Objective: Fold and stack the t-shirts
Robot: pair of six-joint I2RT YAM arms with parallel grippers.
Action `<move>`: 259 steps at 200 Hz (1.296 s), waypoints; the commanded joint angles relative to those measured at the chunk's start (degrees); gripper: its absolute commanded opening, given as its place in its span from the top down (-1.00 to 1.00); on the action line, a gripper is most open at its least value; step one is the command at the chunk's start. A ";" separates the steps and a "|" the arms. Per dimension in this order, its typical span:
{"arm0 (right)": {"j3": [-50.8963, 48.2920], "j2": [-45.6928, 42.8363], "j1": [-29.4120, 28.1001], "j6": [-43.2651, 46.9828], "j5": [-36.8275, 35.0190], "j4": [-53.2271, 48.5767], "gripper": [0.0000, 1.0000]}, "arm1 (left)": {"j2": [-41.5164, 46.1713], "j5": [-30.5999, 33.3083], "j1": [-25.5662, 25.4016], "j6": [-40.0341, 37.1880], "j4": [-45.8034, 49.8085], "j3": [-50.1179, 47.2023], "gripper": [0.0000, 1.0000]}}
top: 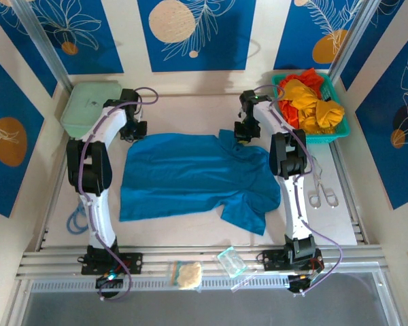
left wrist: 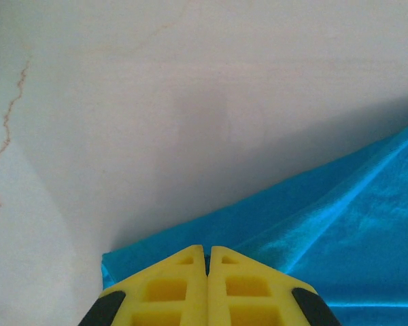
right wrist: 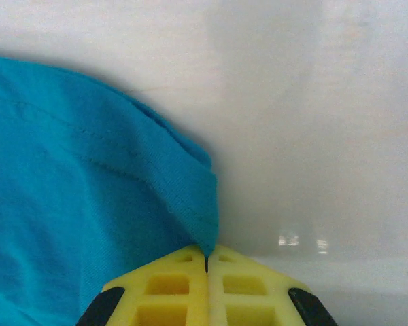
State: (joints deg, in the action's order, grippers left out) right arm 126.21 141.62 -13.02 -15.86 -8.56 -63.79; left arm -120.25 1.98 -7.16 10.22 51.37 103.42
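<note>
One blue t-shirt [top: 190, 176] lies on the white table [top: 190, 109], the left gripper [left wrist: 207, 255] and right gripper [right wrist: 206, 257] each pinching a far corner; blue-patterned walls [top: 190, 34] all round.

A t-shirt [top: 190, 173] lies spread on the table [top: 190, 234] between the left arm [top: 95, 170] and the right arm [top: 289, 163], a case [top: 88, 105] behind its left corner, a basket [top: 319, 139] holding other t-shirts [top: 313, 105] behind its right.

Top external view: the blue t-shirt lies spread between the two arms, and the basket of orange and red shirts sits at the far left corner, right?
Wrong side: the top external view shows the basket of orange and red shirts at the far right corner; a pale green case holds the far left. The blue t-shirt does lie spread between the arms.
</note>
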 commanded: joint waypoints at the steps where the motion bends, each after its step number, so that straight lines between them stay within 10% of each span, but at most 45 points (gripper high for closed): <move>1: 2.28 -3.91 -2.27 1.57 -11.51 -1.96 1.00 | 1.66 0.57 -0.49 0.30 -0.04 -0.41 1.00; 57: 4.15 1.00 -6.29 7.42 -42.39 2.28 1.00 | 1.68 -0.57 -0.44 0.49 -1.27 -1.88 1.00; 172: 6.75 4.06 -8.24 17.54 -56.31 15.37 1.00 | 0.98 -0.50 -0.49 0.30 -1.49 -2.07 1.00; 196: 4.52 4.92 -8.61 14.27 -49.55 13.22 0.97 | 0.63 -0.74 -0.49 0.33 -1.80 -2.61 1.00; 259: -4.85 -3.11 -7.41 0.55 -4.93 9.09 0.03 | 0.45 -0.99 -0.47 0.31 -1.61 -2.34 1.00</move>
State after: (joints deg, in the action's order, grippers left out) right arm 127.85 144.49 -20.78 -9.13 -36.53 -54.13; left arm -120.25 1.89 -7.16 10.22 49.67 101.60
